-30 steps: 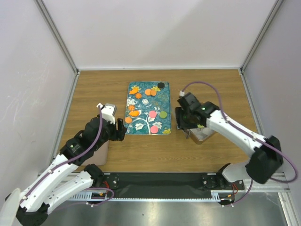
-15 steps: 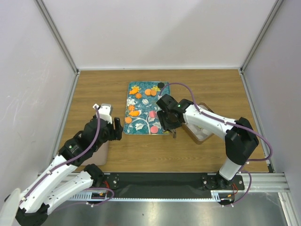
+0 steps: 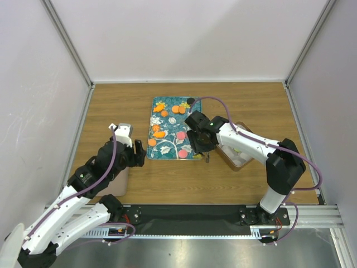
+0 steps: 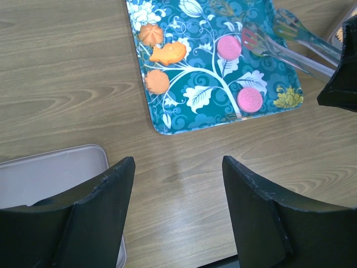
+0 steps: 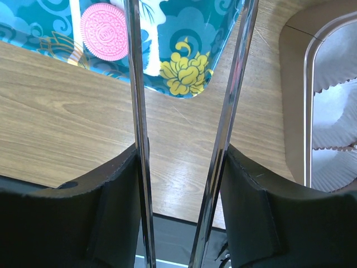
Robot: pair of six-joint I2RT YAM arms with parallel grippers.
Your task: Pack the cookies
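Now that the right arm has swung left, off the box (image 5: 291, 100) and back over the tray (image 4: 184, 120), this looks like a fresh pickup. The right gripper (image 3: 202, 146) hangs above the tray's near right corner, fingers clamped on the tongs (image 5: 135, 100). The blades stand apart with nothing between them. A pink cookie (image 5: 104, 24) lies on the tray close beside one blade, the likeliest next target, I'd say. Orange cookies (image 3: 175, 109) and a black cookie (image 3: 191, 101) wait at the far end. The left gripper (image 4: 177, 164) has barely stirred, its fingers spread wide and empty, near the tray's near left corner. Plenty of cookies remain unpacked.
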